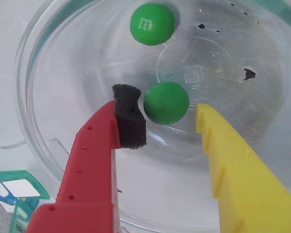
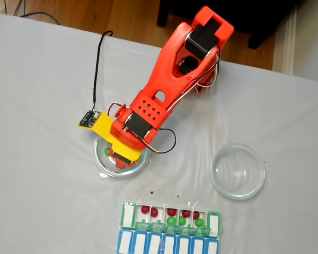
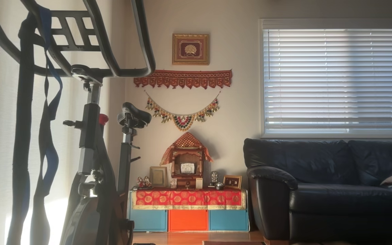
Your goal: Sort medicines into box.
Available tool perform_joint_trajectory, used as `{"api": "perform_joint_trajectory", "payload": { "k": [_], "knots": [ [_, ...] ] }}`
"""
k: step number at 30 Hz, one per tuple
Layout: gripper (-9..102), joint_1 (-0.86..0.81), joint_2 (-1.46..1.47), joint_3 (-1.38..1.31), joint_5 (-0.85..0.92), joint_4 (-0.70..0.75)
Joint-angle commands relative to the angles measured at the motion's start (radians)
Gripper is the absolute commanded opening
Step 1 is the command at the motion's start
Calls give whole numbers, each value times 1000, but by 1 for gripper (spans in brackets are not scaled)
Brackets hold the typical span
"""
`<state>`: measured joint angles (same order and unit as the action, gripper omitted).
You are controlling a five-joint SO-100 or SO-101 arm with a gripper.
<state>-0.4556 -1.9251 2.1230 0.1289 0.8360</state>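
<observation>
Red and yellow plastic gripper fingers are occupying the foreground of the wrist view, the red finger carrying a black foam pad at its tip and the yellow finger standing bare. Jaws are standing apart at a moderate width, with one round green candy-like ball lying between the tips; the foam pad is sitting just beside or touching the ball on its left, while the yellow tip is standing slightly clear on its right, so nothing is being clamped. A second green ball marked with a white "m" is lying farther up in the same round clear glass dish.

Seen from the fixed view, the orange arm is reaching down into that dish at left of centre on the white table. Another clear glass dish is sitting well apart to the right. Along the lower edge, the long green-and-white pill organizer row is lying with lids open, its compartments holding red balls and green balls. A blue-and-white row is adjoining it below.
</observation>
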Motion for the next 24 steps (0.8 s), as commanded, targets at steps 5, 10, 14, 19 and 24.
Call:
{"api": "perform_joint_trajectory", "payload": {
  "k": [5, 10, 14, 19, 24],
  "knots": [
    [20, 21, -29, -71, 8, 6],
    [19, 20, -40, -58, 18, 3],
    [18, 12, -57, -48, 31, -9],
    [17, 8, -77, -46, 66, -6],
    [16, 3, -86, -48, 94, -8]
  ]
}}
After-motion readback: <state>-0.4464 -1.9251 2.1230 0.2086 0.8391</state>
